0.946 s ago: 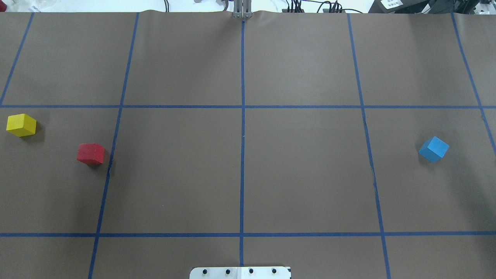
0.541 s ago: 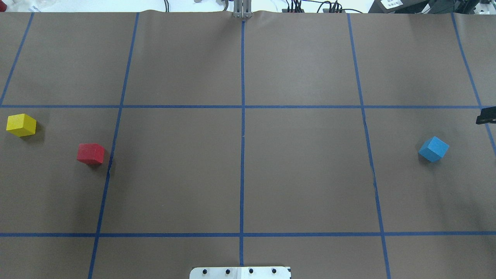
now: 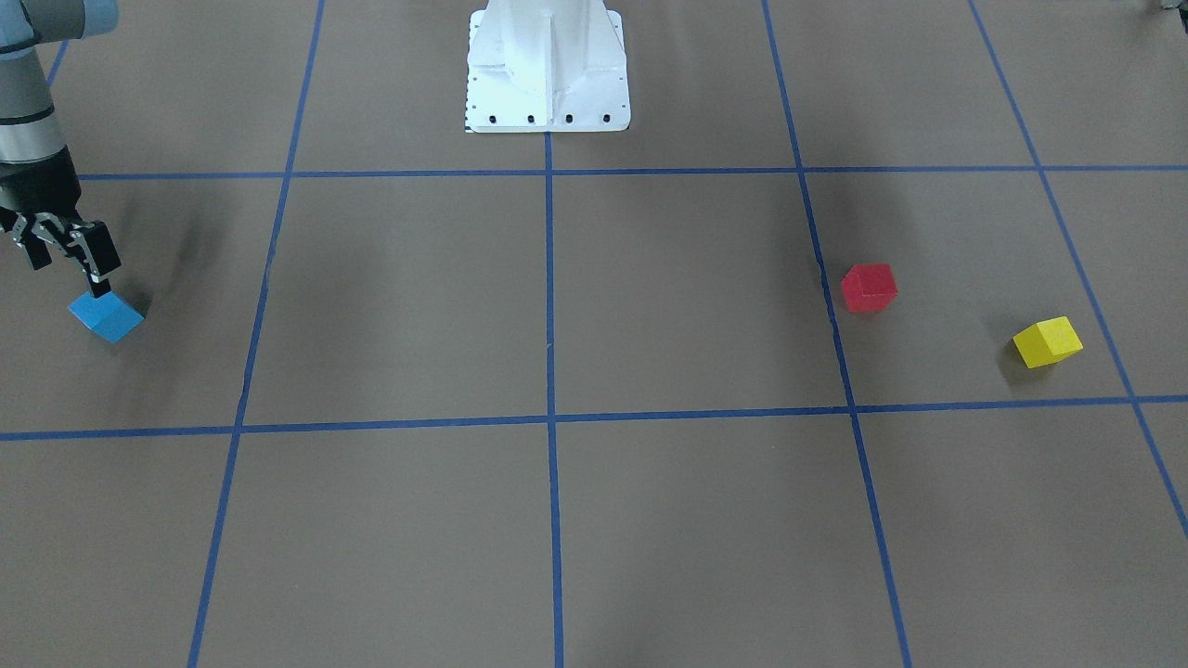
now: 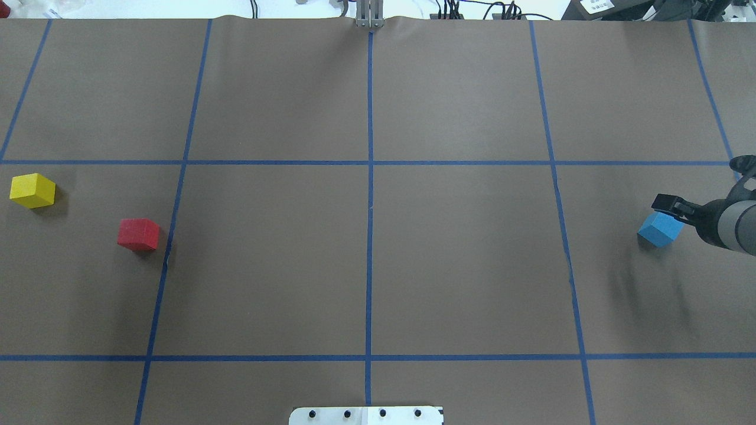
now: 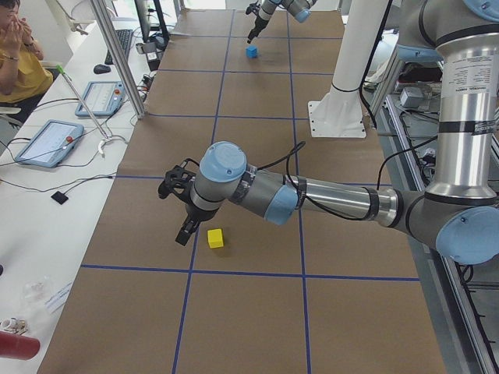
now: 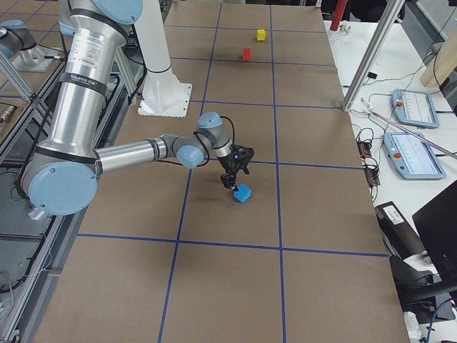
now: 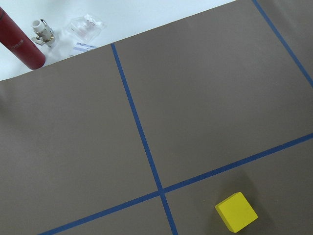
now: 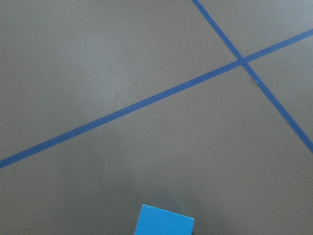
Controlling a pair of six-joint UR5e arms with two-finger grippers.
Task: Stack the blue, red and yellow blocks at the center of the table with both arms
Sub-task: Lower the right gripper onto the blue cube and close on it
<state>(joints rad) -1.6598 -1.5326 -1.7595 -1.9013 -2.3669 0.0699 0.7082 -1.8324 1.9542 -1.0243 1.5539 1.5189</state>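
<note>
R gripper (image 3: 71, 264) spread wide, empty, hovering just over blue block (image 3: 107, 316) far on robot's right, L gripper (image 5: 179, 214) near yellow block (image 3: 1047, 341) on robot's left, spread wide too, red block (image 3: 869, 287) nearby.

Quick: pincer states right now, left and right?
Left pincer: open, holding nothing, near the yellow block.
Right pincer: open, holding nothing, by the blue block.

- One blue block (image 4: 660, 228) sat at the overhead frame's right.
- One red block (image 4: 138, 234) and one yellow block (image 4: 32, 190) sat at its left.
- Two grippers showed: right gripper (image 3: 70, 271), left gripper (image 5: 173, 214).
- One white base (image 3: 548, 93) stood at the front view's top.
</note>
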